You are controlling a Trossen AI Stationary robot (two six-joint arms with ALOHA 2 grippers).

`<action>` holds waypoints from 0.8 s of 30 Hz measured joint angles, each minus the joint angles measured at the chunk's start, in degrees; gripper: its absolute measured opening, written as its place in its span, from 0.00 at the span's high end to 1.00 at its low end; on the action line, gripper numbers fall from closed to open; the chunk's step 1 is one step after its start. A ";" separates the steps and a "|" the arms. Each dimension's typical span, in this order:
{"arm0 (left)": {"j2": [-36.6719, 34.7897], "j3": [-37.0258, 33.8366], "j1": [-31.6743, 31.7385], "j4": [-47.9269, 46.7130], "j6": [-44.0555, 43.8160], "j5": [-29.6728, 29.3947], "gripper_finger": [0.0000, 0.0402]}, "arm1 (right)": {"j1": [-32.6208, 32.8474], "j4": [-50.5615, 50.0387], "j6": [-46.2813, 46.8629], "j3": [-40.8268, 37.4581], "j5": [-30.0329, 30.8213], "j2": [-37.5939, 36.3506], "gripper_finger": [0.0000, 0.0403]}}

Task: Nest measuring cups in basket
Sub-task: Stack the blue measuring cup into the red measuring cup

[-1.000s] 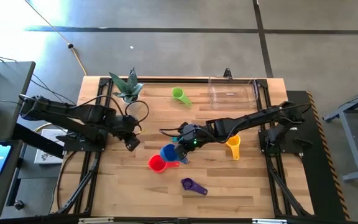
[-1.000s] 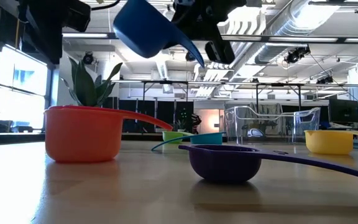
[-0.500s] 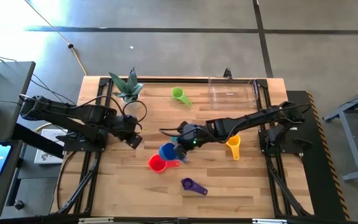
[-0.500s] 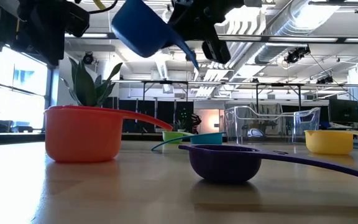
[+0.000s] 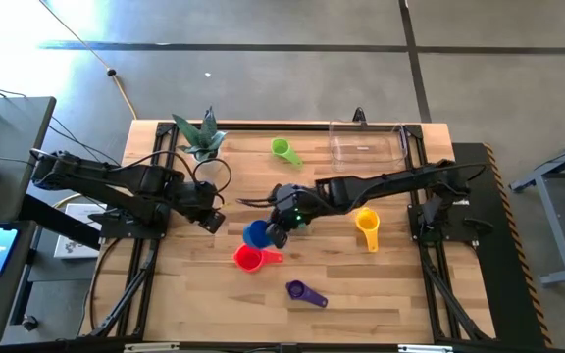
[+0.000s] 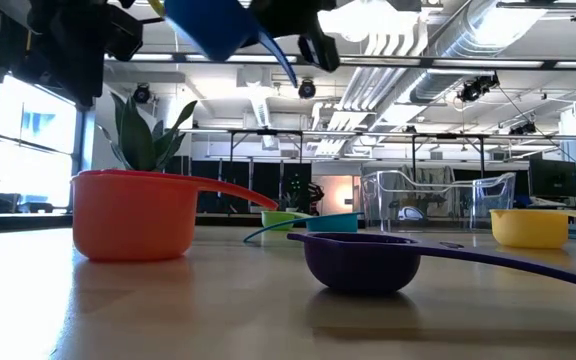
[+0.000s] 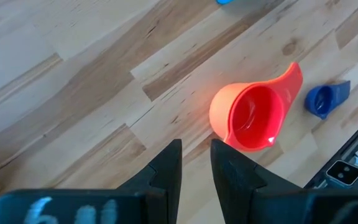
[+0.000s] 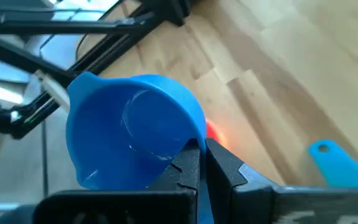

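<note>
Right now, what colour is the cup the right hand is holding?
Blue. The cup shows best in the right wrist view, pinched in the right hand.

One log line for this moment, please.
right gripper: shut on blue cup, lifted over table | left gripper: idle, fingers slightly apart, near red cup | basket: no cups

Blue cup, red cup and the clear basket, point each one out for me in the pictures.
blue cup point(image 8: 129, 140), right wrist view, on the inside of its bowl.
red cup point(image 7: 253, 117), left wrist view, on the inside of its bowl.
basket point(image 5: 366, 149), high view, on its clear floor.
</note>
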 joint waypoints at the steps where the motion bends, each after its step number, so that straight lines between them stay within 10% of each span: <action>1: -0.01 0.00 0.00 -0.03 0.01 -0.02 0.81 | 0.12 -1.06 -0.46 1.05 -0.85 0.86 1.00; 24: 0.00 0.00 -0.02 0.08 -1.09 -0.31 0.81 | 0.51 -9.32 -5.39 11.89 -4.98 16.35 1.00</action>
